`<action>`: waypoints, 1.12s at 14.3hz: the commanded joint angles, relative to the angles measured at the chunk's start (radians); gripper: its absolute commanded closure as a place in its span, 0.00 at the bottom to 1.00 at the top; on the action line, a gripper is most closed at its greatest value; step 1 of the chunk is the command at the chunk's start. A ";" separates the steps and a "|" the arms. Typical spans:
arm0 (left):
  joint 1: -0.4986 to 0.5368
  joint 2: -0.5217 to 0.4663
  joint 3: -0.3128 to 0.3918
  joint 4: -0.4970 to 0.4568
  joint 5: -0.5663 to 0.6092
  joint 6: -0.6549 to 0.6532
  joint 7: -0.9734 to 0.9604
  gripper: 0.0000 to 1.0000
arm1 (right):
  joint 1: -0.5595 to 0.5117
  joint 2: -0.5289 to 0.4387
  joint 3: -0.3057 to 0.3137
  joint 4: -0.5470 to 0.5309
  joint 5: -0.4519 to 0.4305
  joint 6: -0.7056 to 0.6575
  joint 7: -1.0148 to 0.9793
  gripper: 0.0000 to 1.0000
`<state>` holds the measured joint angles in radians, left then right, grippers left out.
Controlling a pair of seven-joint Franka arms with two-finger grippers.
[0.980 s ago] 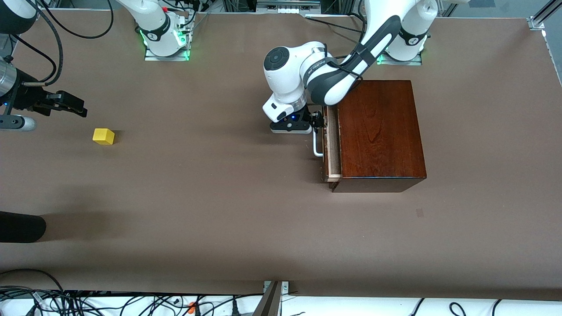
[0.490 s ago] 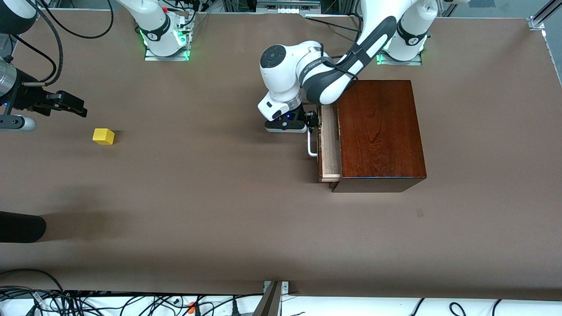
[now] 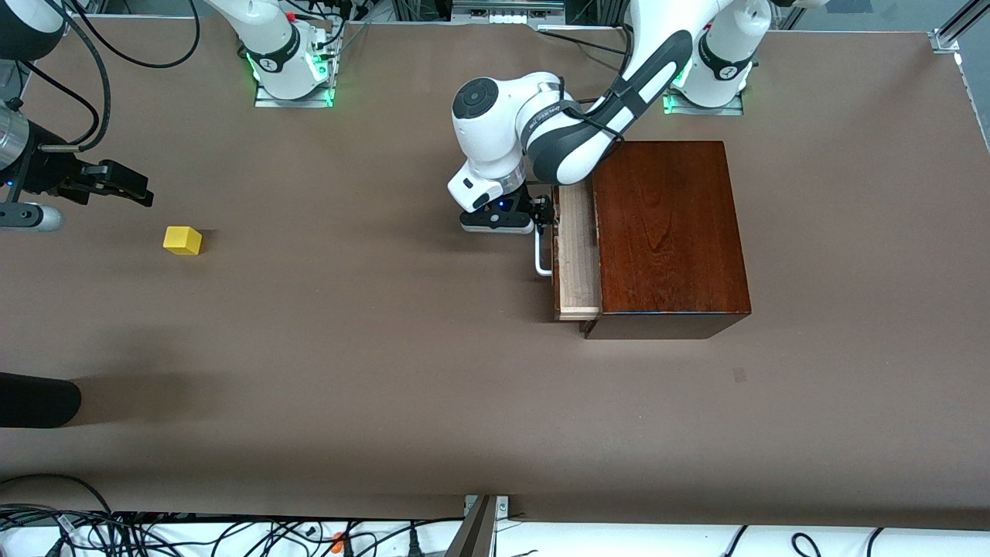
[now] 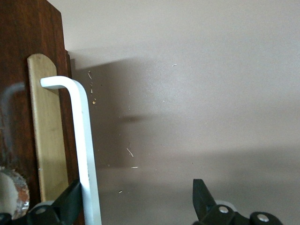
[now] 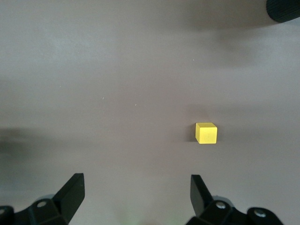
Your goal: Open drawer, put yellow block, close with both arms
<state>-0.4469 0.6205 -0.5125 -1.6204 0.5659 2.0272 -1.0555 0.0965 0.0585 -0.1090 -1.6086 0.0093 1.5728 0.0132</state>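
The drawer (image 3: 576, 259) of the dark wooden box (image 3: 665, 232) stands partly pulled out and shows its pale inside. My left gripper (image 3: 544, 213) is at the drawer's white handle (image 3: 541, 261), at the end nearer the robots' bases. In the left wrist view the handle (image 4: 84, 140) runs between the open jaws of the left gripper (image 4: 137, 187), against one finger (image 4: 70, 206). The yellow block (image 3: 182, 240) lies on the table toward the right arm's end. My right gripper (image 3: 145, 193) hangs open near it with nothing between its fingers. The right wrist view has the block (image 5: 206, 133) ahead of the right gripper (image 5: 136, 180), off to one side.
A black rounded object (image 3: 39, 401) juts in at the table's edge at the right arm's end, nearer the front camera than the block. Brown table surface (image 3: 371, 325) stretches between block and box. Cables run along the front edge.
The drawer has slid farther out of the box toward the right arm's end, and the left gripper moved with the handle. The right arm and the block have not moved.
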 commanded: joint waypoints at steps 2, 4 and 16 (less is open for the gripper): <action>-0.045 0.059 -0.014 0.085 -0.027 0.047 -0.009 0.00 | -0.003 -0.003 -0.001 0.001 0.008 -0.007 0.005 0.00; -0.042 0.058 -0.014 0.103 -0.027 0.045 -0.001 0.00 | -0.003 -0.003 -0.001 0.001 0.008 -0.007 0.005 0.00; -0.009 -0.057 -0.017 0.132 -0.112 -0.077 0.028 0.00 | -0.004 -0.003 -0.003 0.001 0.008 -0.007 0.005 0.00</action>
<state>-0.4713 0.6228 -0.5250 -1.5071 0.5013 2.0321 -1.0547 0.0959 0.0591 -0.1101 -1.6086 0.0093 1.5727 0.0133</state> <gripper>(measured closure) 0.000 0.000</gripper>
